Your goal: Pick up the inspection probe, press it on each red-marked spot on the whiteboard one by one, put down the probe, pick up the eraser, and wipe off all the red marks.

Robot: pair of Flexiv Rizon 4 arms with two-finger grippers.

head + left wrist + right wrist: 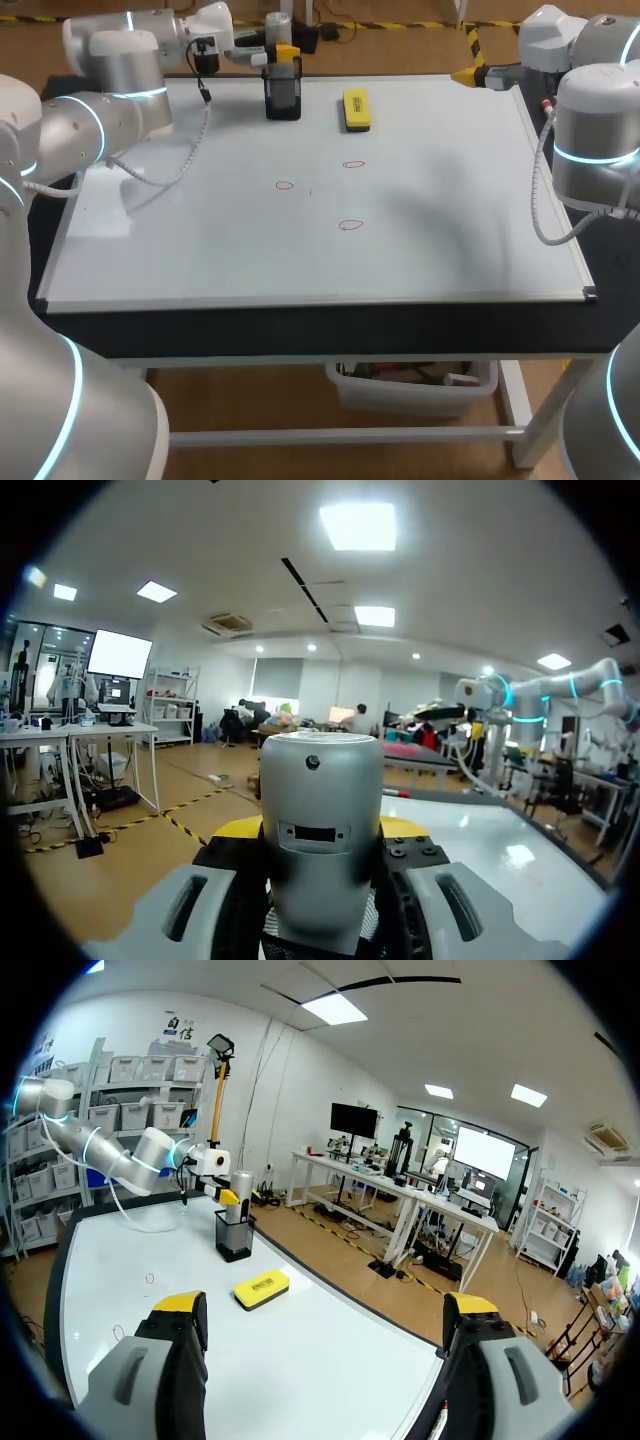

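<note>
Silver and upright, the inspection probe stands in a black holder at the far edge of the table, left of the middle. The left arm comes in from the far left corner. Its jaws pinch the probe from two sides just above the holder. In the left wrist view the yellow tips sit tight against the probe's grey body, one on each side.

The whiteboard lies flat and covers most of the table. The yellow eraser rests on it near the far edge, just beside the holder on its right and not touching it. Three small red marks are drawn around the middle of the board. One lies towards the left, one towards the far edge, and one nearest the front edge. They lie apart from one another and well apart from the eraser.

The right arm stands at the right edge, and its jaws hang by the far right corner of the board. They are spread wide with nothing between them. The right wrist view looks between them across the board to the eraser and, beyond it, the holder with the probe in it.
</note>
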